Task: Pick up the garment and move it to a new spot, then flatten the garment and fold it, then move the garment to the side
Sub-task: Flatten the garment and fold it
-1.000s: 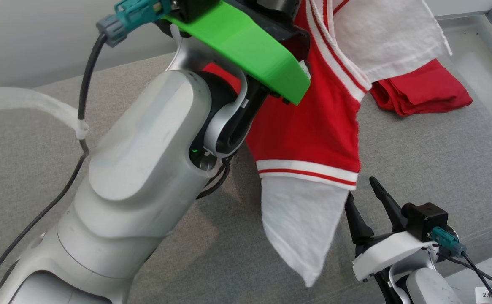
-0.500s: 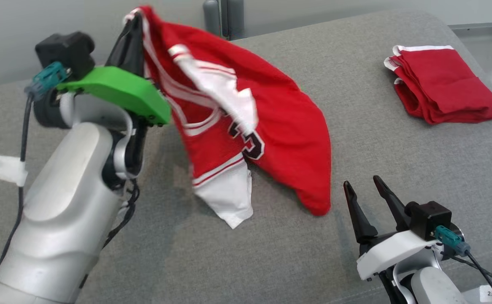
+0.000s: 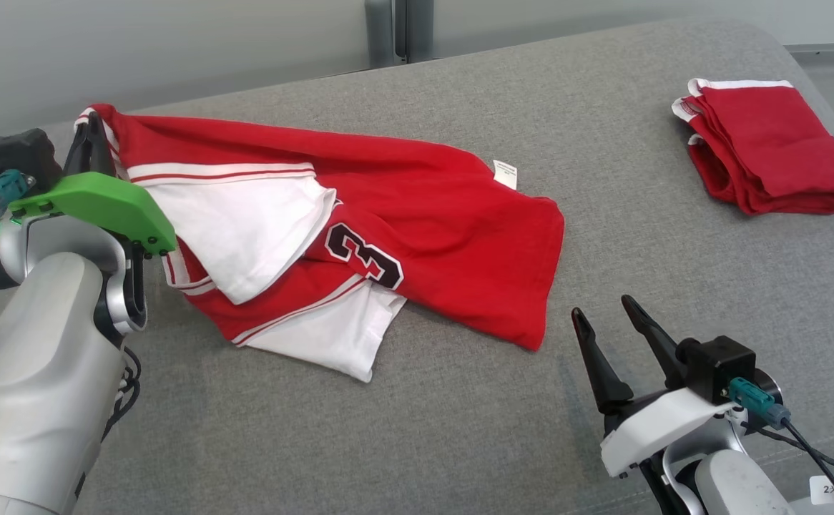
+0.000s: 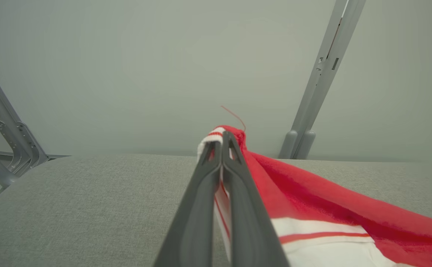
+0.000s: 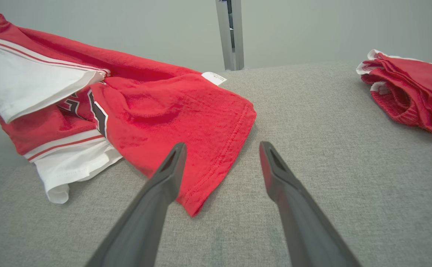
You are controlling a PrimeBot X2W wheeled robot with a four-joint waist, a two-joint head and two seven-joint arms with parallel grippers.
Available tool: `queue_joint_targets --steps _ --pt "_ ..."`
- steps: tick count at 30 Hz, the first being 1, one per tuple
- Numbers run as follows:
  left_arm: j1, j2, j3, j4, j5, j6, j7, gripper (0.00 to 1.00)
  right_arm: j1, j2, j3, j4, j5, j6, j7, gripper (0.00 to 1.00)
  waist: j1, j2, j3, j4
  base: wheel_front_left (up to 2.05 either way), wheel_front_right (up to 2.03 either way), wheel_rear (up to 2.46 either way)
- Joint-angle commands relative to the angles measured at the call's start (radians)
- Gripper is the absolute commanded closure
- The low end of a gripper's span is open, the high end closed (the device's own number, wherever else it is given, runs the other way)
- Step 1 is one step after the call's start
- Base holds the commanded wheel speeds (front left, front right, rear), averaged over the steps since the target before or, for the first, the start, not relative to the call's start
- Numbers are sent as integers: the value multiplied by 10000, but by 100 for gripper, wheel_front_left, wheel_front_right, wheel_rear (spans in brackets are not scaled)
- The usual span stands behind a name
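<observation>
The garment (image 3: 424,222) is a red jersey with white sleeves, white stripes and a black number 3. It lies crumpled across the middle of the grey padded table (image 3: 460,429), its left end lifted. My left gripper (image 3: 94,139) is shut on that raised striped edge, and the left wrist view shows the cloth (image 4: 312,207) pinched between its dark fingers (image 4: 221,146). At the lower right my right gripper (image 3: 603,315) stands open just right of the jersey's lower corner. The right wrist view shows that red hem corner (image 5: 201,155) just ahead of and left of the spread fingers (image 5: 219,146).
A second red garment (image 3: 767,146), folded, lies at the table's far right, also seen in the right wrist view as a folded red pile (image 5: 412,96). A grey post (image 3: 395,28) stands behind the table's far edge. Bare grey surface stretches along the front.
My left gripper has swung the jersey down and leftward, from hanging high in the air to lying mostly on the table. The head camera view shifted. The right gripper stayed open in place.
</observation>
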Motion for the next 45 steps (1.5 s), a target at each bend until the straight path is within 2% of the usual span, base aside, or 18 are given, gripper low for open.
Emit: queue_joint_targets --steps 1,7,8,9,12,17,22,27,35,40,45 --pt "-162 60 1 73 73 -22 -70 100 -12 -57 2 -32 -70 -8 25 0 0 0 18 -37 0 0 0" --pt "-855 -169 -40 997 459 -16 -610 100 -27 -83 5 -89 -58 -8 71 0 0 0 56 -113 0 0 0" --pt "-943 -191 -113 1144 546 -65 -643 76 -42 -81 13 -100 -55 -8 66 0 0 0 65 -124 0 0 0" --pt "-1013 -210 -234 1360 649 -91 -647 0 -58 -76 25 -107 -45 -8 70 0 0 0 75 -133 0 0 0" --pt "-990 -481 -463 1909 558 -493 -472 0 -75 -47 27 -84 -14 -8 58 0 0 0 99 -119 0 0 0" --pt "-360 -1012 -252 2384 -195 -1077 -27 0 76 -15 -136 -65 -3 -8 -1 0 0 0 123 75 0 0 0" --pt "542 -1185 -347 1916 -266 -1235 -313 0 254 10 -393 -120 -55 -8 -8 0 0 0 75 517 0 0 0" --pt "1711 -1153 -605 890 -132 -1005 -480 0 374 36 -498 -150 -99 -8 35 0 0 0 -115 947 0 0 0" --pt "3660 -993 -1014 -1142 47 -320 -473 0 530 117 -607 -146 -132 -8 60 0 0 0 -453 1397 0 0 0" --pt "4383 -1032 -1616 -2095 413 11 -209 0 558 143 -678 -176 -149 -8 63 0 0 0 -507 1546 0 0 0" --pt "4585 -1182 -2210 -2449 634 121 284 0 506 169 -629 -210 -165 -8 75 0 0 0 -457 1561 0 0 0"
